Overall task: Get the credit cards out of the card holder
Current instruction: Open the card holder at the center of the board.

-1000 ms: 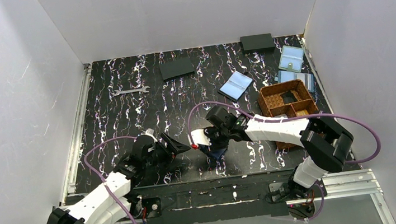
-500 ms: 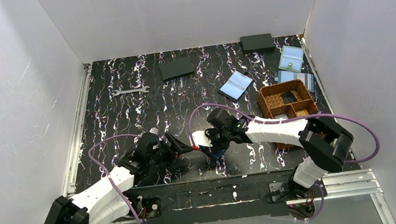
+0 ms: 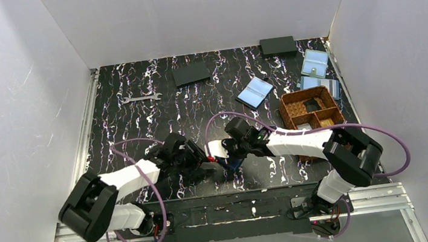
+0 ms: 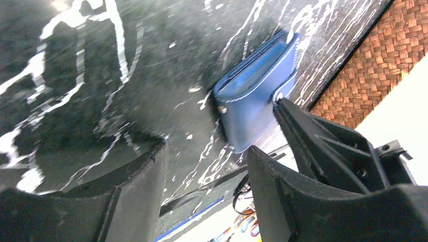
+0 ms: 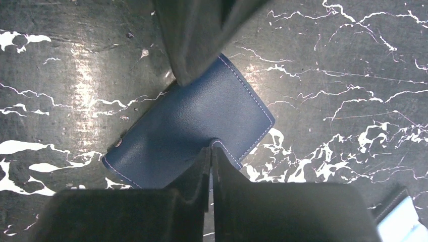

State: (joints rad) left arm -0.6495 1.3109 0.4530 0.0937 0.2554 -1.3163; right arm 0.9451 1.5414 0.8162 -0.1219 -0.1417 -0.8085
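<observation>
On the marbled table (image 3: 138, 117), the closed card holder (image 5: 192, 136) lies toward 6 o'clock, with no credit cards showing. My right gripper (image 5: 211, 147) is pinched together on its snap tab (image 5: 228, 153). I should lift that gently to unsnap it. Meanwhile my left gripper (image 4: 204, 148), jaws apart, should steady the body, which sits at 1 o'clock beyond its tips.

Left wall (image 3: 15, 107), back wall (image 3: 199, 13) and right wall (image 3: 412, 62): plain white panels closing in three sides. Table top (image 3: 138, 120), centre of frame: black, marbled with white and purplish veins. Aluminium rail (image 3: 83, 151) along its left edge, and another rail (image 3: 372, 195) at lower right. Light even, shadows soft; pale glare on the table in the wrist views.
</observation>
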